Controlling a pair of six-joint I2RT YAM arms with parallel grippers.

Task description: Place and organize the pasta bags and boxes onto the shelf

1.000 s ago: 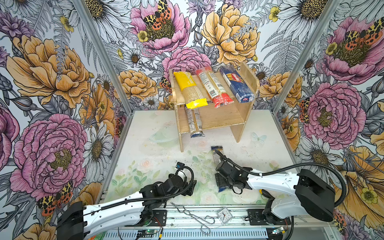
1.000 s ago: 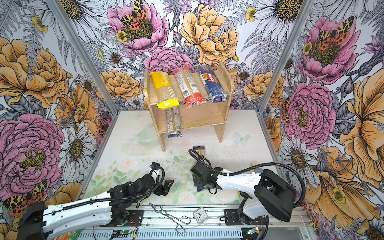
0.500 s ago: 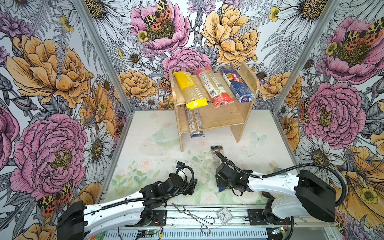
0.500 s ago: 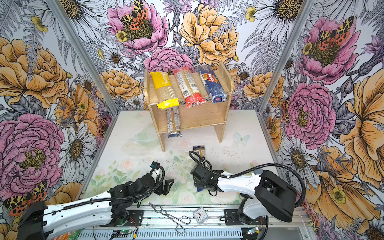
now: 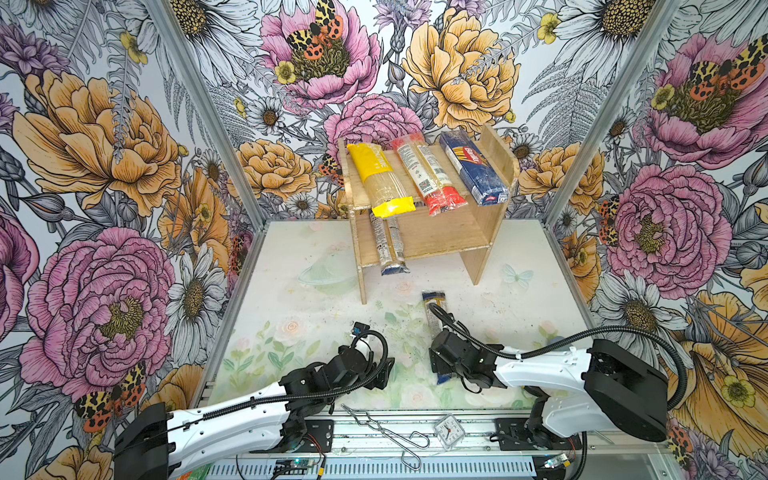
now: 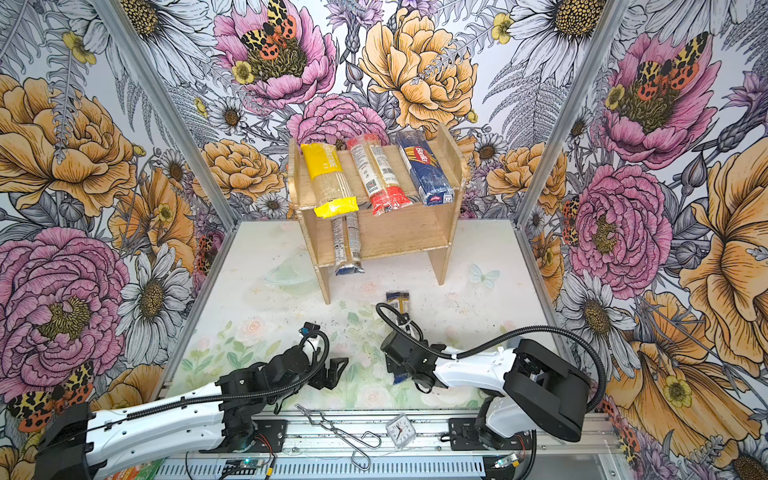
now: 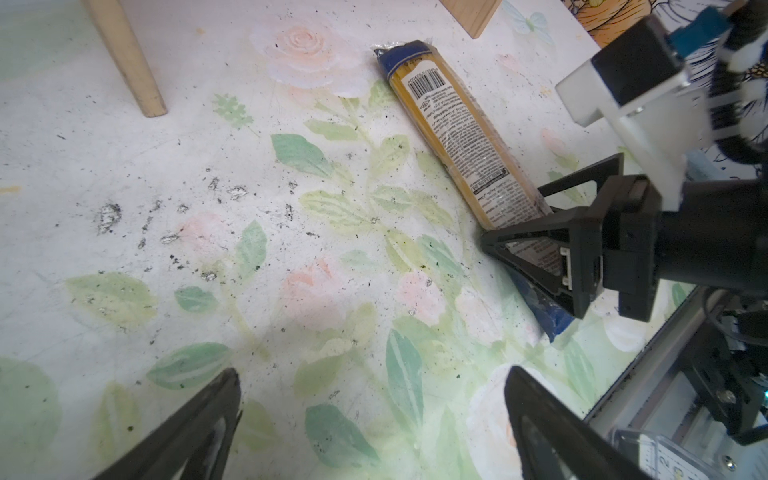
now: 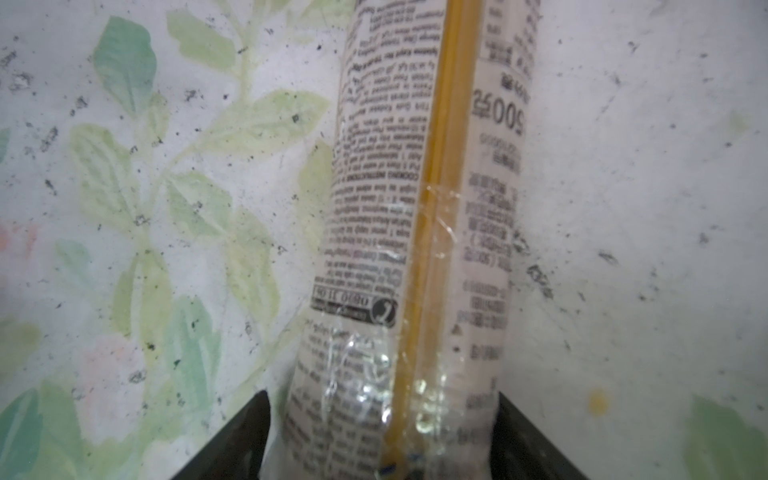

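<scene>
Right gripper (image 7: pixel 515 218) astride near end of slim spaghetti pack (image 5: pixel 434 307), which lies flat on table (image 5: pixel 291 291), 6 o'clock from shelf (image 5: pixel 440 239); clamped or not, cannot tell. Pack runs 12-to-6 o'clock. Left gripper (image 7: pixel 372 378) at its 9 o'clock, jaws wide, empty.

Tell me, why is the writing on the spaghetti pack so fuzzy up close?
Right wrist view: the spaghetti pack sits near the lens, so its print blurs and the wrapper glints. Left wrist view: same pack, farther off, print sharper. Top views: evenly lit.
</scene>
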